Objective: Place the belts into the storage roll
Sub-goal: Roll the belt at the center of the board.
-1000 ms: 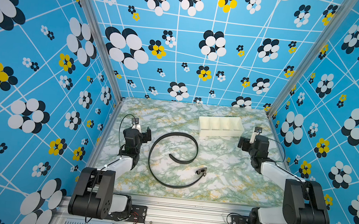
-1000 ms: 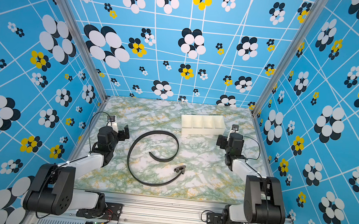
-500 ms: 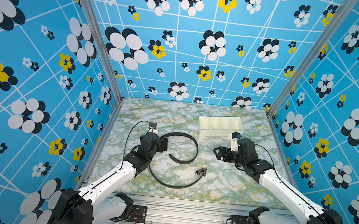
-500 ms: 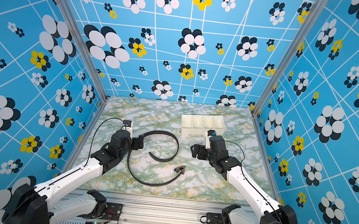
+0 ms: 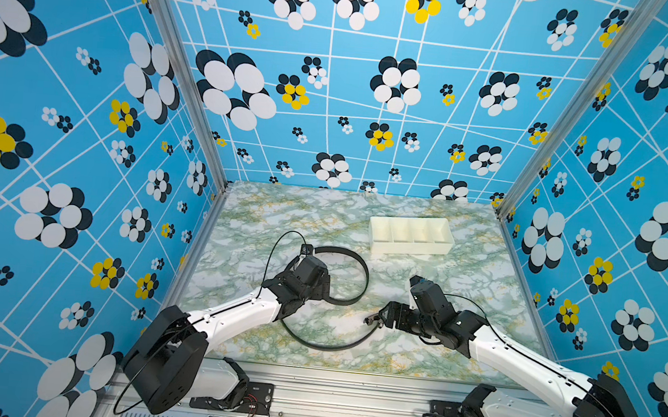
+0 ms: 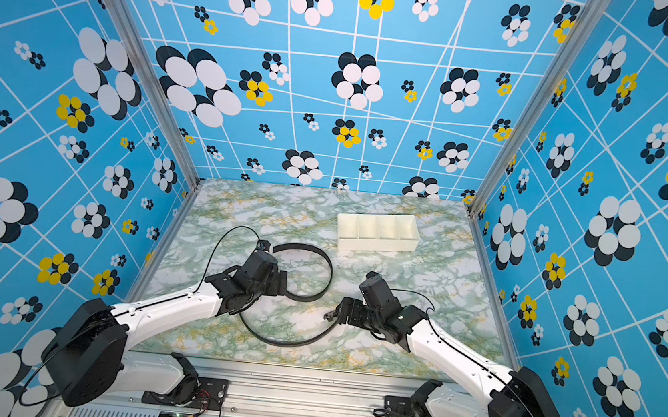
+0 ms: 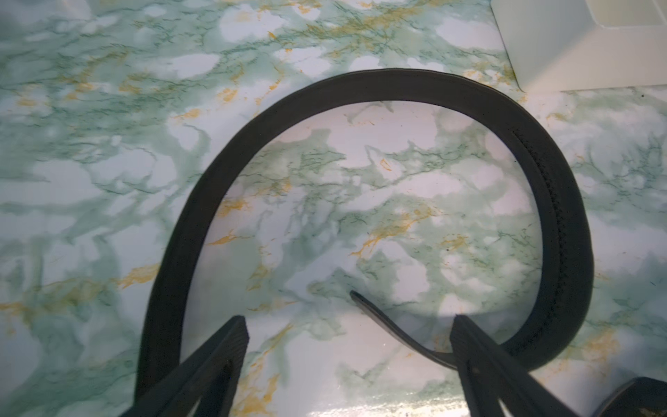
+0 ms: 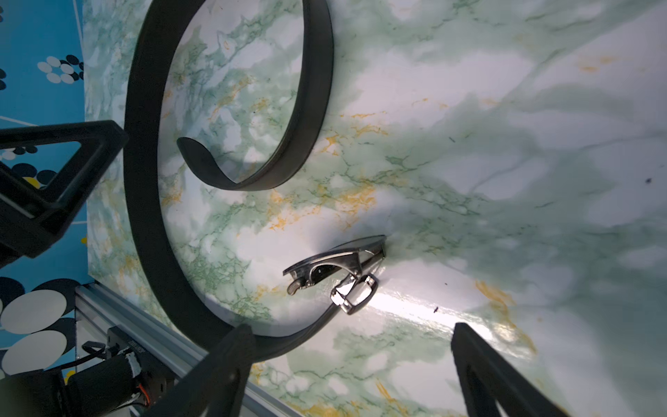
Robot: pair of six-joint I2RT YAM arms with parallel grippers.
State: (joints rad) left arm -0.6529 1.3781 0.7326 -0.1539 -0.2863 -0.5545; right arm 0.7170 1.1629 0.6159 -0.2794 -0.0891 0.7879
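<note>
The belt [image 5: 340, 253] [image 6: 303, 248] is a black strap lying in an open spiral on the marble table, with its metal buckle [image 5: 371, 319] [image 8: 339, 267] at the near right end. My left gripper [image 5: 326, 288] [image 7: 348, 325] is open, low over the strap's inner tip [image 7: 379, 317], which lies between its fingers without being gripped. My right gripper [image 5: 376, 320] [image 8: 352, 330] is open too, just short of the buckle, one finger [image 8: 234, 346] over the strap. The storage roll [image 5: 412, 248] [image 6: 379, 243] is a cream tray of compartments at the back right, with nothing in it.
The tray's corner [image 7: 577, 47] shows in the left wrist view, beyond the belt's curve. Blue flowered walls close in the table on three sides. An aluminium rail [image 5: 327, 388] runs along the front edge. A thin black cable [image 5: 278, 250] loops off the left wrist.
Both arms have swung in from the table's sides to the belt, the left to the strap's inner tip and the right to the buckle. The belt has not moved.
</note>
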